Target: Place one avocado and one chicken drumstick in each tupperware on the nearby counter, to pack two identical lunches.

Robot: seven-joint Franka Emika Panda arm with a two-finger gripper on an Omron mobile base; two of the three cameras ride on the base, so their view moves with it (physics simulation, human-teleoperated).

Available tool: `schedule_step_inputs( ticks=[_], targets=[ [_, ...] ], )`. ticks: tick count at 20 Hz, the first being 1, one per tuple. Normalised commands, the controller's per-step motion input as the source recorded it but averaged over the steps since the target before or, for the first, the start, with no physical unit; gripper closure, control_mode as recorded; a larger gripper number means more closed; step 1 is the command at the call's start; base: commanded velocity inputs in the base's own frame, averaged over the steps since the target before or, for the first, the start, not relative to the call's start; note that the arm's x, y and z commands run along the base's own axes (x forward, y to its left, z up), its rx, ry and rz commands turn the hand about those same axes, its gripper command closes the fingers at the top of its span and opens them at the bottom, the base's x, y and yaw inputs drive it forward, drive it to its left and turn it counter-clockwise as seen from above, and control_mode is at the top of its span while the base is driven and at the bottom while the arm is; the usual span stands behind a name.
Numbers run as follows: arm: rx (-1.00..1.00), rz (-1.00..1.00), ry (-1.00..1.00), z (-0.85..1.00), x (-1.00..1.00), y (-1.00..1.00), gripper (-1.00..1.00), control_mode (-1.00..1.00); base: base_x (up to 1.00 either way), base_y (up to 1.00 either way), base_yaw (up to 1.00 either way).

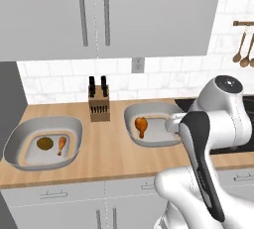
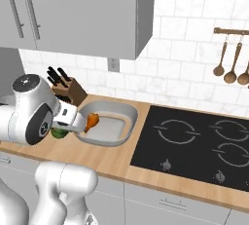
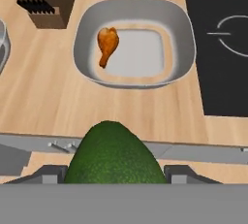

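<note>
The pincer (image 3: 115,178) grips a green avocado (image 3: 114,157) between its two dark fingertips (image 3: 51,174), held above the front edge of the light tan wooden counter (image 3: 43,102). Beyond it, a grey tupperware (image 3: 186,48) sits mid-counter, just left of the black glass cooktop (image 3: 220,58); a chicken drumstick (image 3: 107,45) lies at the left of its floor, plump end away from the pincer. A knife block (image 1: 99,105) stands near the back edge, against the white tiled wall. Towards the counter's left end a second tupperware (image 1: 17,141) holds another avocado (image 1: 45,143) and another drumstick (image 1: 61,145) side by side. Grey cabinets (image 1: 149,15) hang overhead and wooden spoons (image 2: 232,63) hang on the wall at the right. The white arm (image 1: 218,124) bends at its elbow, reaching left towards the nearer tupperware.
</note>
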Motion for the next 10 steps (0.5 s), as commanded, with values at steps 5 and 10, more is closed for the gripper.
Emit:
schedule_step_inputs(
  ticks=[5, 10],
  targets=[
    [0.00, 0.09, -0.05, -0.60, 1.00, -0.36, 1.00, -1.00, 0.00, 0.00, 0.00],
    [0.00, 0.00, 0.09, -0.56, 1.00, -0.63, 1.00, -1.00, 0.00, 0.00, 0.00]
  ],
)
